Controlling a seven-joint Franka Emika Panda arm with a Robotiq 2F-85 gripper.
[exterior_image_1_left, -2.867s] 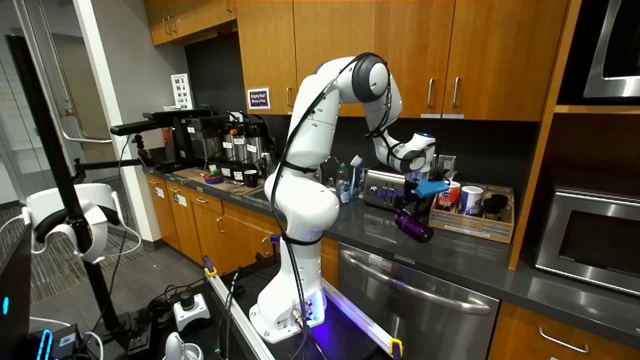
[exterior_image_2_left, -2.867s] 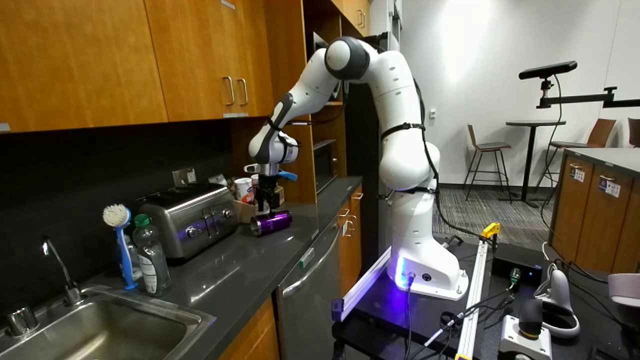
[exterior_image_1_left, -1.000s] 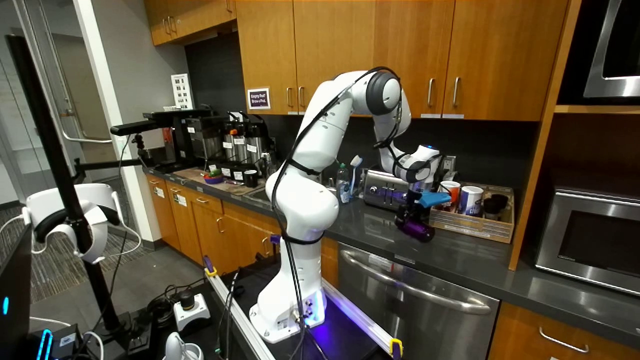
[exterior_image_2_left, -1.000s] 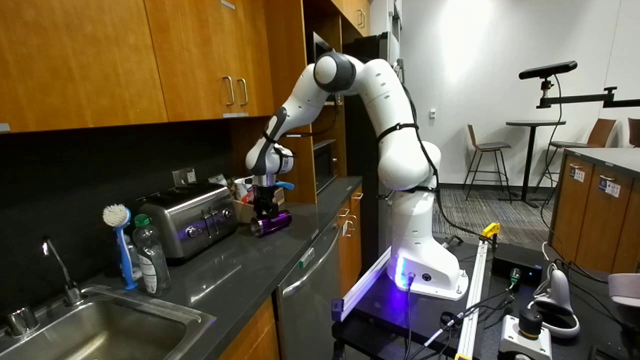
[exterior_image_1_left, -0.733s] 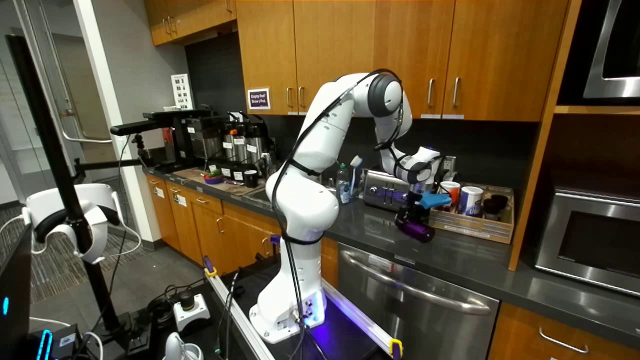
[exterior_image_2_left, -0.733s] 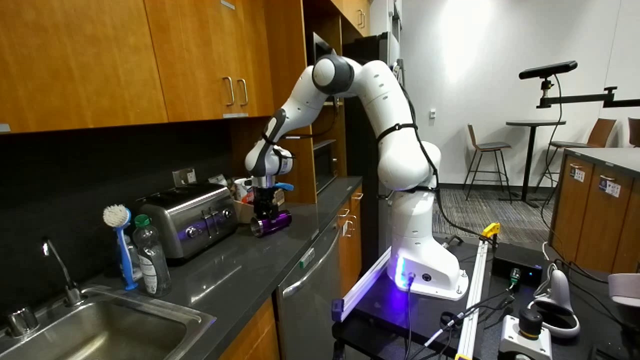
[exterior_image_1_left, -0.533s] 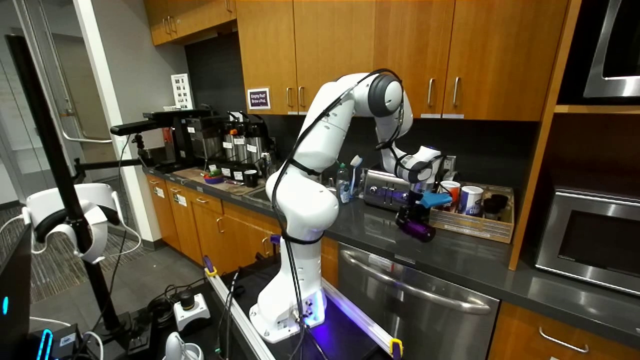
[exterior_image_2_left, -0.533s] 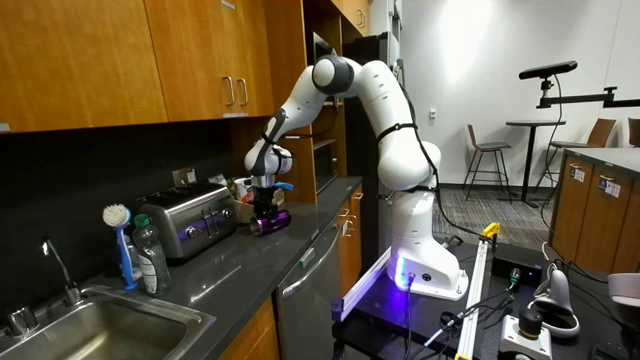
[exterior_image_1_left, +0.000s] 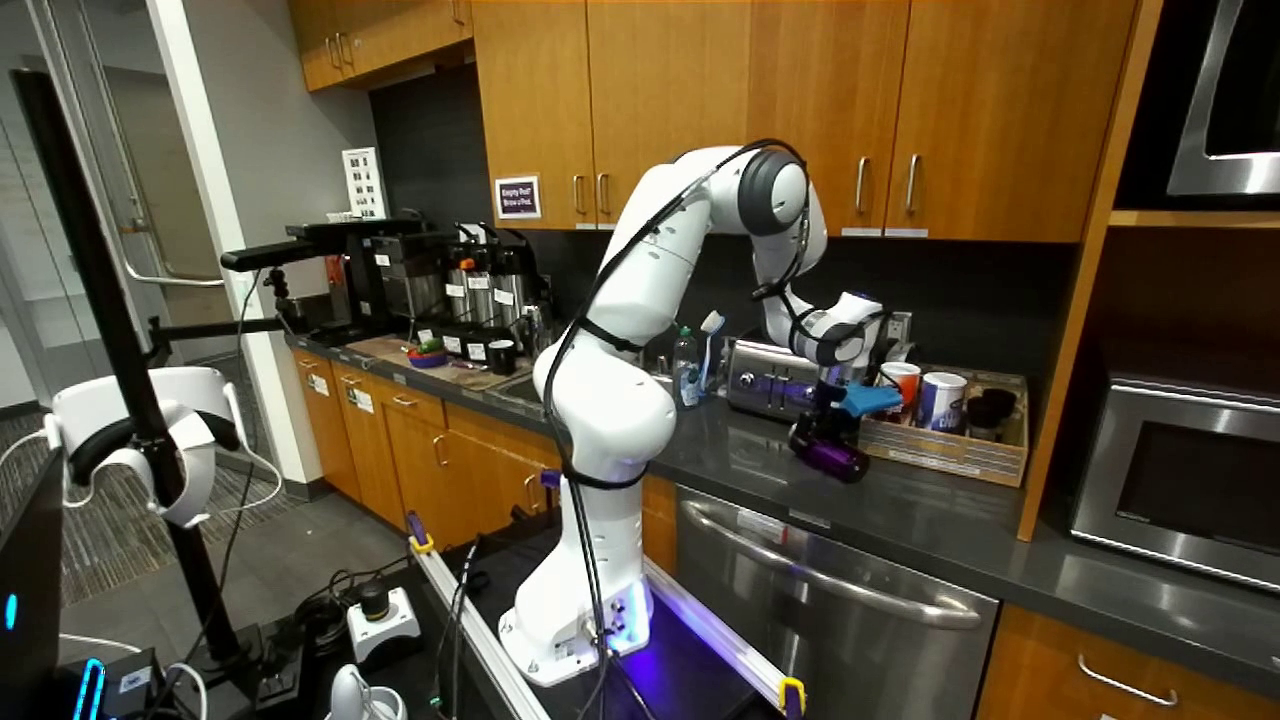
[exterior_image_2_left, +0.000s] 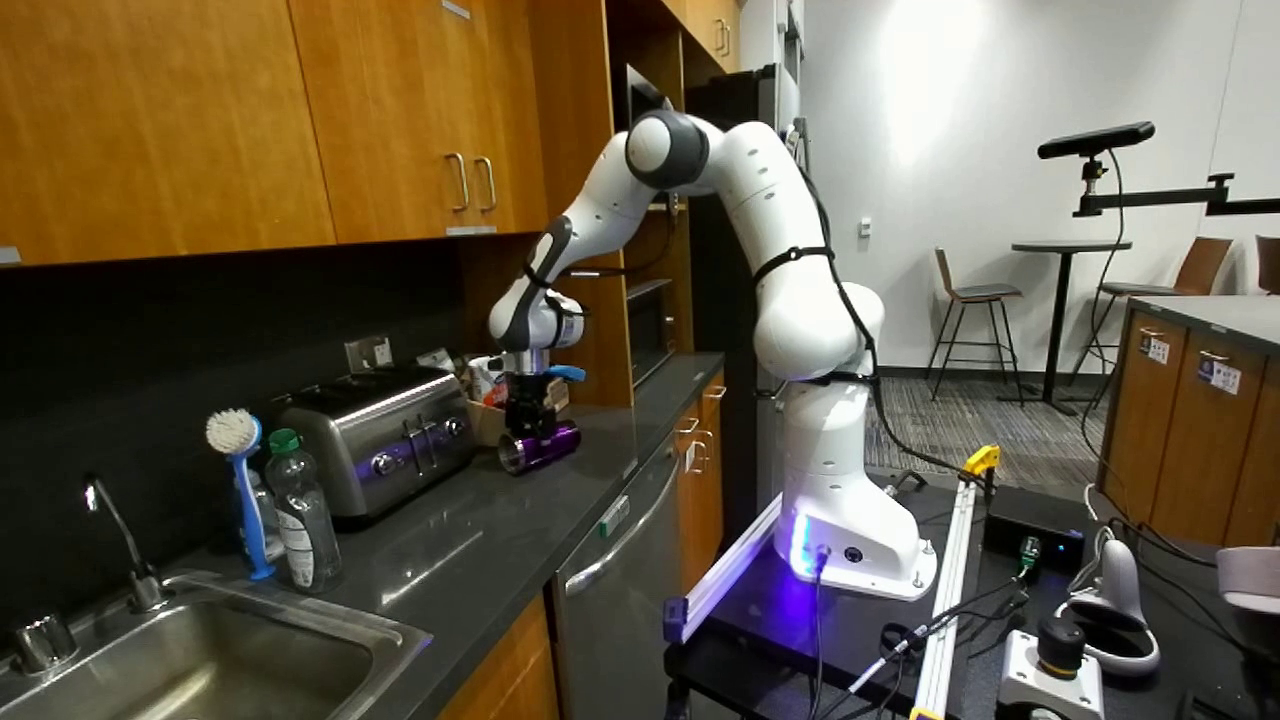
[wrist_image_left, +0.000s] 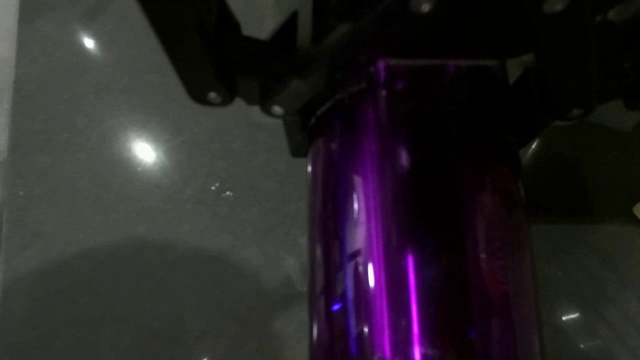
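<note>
Glossy dark-grey kitchen desk, fingers closed on a purple metallic tumbler lying on its side, steel toaster nearby, wooden wall cabinets above, striped carpet beyond

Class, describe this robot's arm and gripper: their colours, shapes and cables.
The arm is white, with rounded segments and a dark grey elbow ring. Black cables run along it, held by black straps. Blue light shows at its base. The gripper is black, with jointed fingers and small silvery screws; a blue piece juts out above them.
</note>
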